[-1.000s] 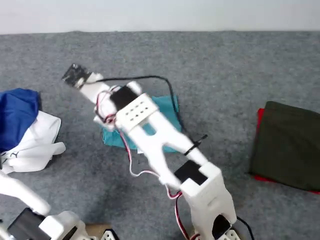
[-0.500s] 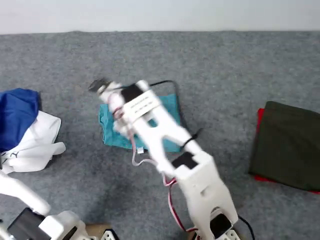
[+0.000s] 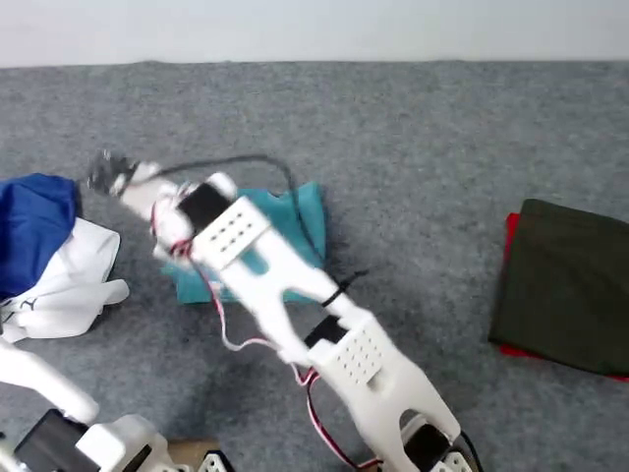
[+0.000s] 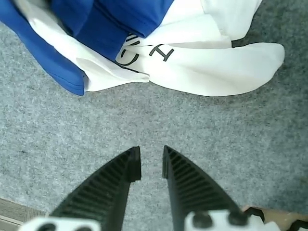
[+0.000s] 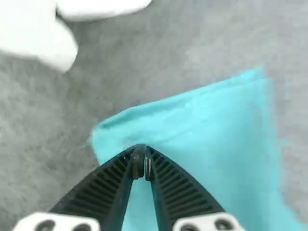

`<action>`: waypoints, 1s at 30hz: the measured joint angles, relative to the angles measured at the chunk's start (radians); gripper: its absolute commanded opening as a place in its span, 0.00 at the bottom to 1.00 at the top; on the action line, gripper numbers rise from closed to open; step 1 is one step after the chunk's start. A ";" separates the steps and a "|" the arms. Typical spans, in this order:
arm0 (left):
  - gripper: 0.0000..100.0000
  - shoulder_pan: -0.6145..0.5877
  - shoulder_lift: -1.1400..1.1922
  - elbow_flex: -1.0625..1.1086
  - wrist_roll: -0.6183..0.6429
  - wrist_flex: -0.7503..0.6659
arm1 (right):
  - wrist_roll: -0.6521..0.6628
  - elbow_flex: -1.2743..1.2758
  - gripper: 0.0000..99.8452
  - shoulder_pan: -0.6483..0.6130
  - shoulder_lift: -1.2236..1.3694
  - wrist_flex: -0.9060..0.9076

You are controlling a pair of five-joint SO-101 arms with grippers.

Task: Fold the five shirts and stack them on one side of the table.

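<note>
A folded teal shirt [image 3: 305, 211] lies left of the table's middle, partly under my right arm [image 3: 256, 265]. The right gripper [image 5: 140, 162] is shut on the teal shirt [image 5: 216, 144] close to one of its corners. At the left edge a crumpled blue shirt [image 3: 34, 226] rests on a white shirt [image 3: 69, 280]. My left gripper [image 4: 150, 163] hovers over bare cloth just short of the white shirt [image 4: 207, 72] and the blue shirt [image 4: 96, 24]; its jaws stand a little apart with nothing between them. A dark olive folded shirt [image 3: 565, 285] sits on a red one [image 3: 510, 231] at the right.
Grey felt covers the table [image 3: 423, 128]. The left arm's base [image 3: 59, 418] stands at the front left corner. A black cable [image 3: 236, 162] loops over the right arm. A white patch of the white shirt [image 5: 38, 43] lies beyond the teal corner.
The right arm swung right, then back left toward the blue and white pile, and the teal shirt slid left with it. The left arm has stayed put.
</note>
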 measured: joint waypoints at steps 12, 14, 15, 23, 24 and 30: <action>0.08 0.000 0.000 0.000 0.000 0.000 | 0.000 -0.044 0.04 0.149 0.021 0.066; 0.08 0.000 0.000 0.000 0.000 0.000 | 0.000 -0.044 0.04 0.196 0.068 0.064; 0.08 0.000 0.000 0.000 0.000 0.000 | 0.000 -0.044 0.04 0.227 0.095 0.064; 0.08 0.000 0.000 0.000 0.000 0.000 | 0.000 -0.044 0.04 0.450 0.213 -0.060; 0.08 0.000 0.000 0.000 0.000 0.000 | 0.000 -0.044 0.04 0.456 0.221 -0.075; 0.08 0.000 0.000 0.000 0.000 0.000 | 0.000 -0.095 0.04 0.436 0.233 -0.057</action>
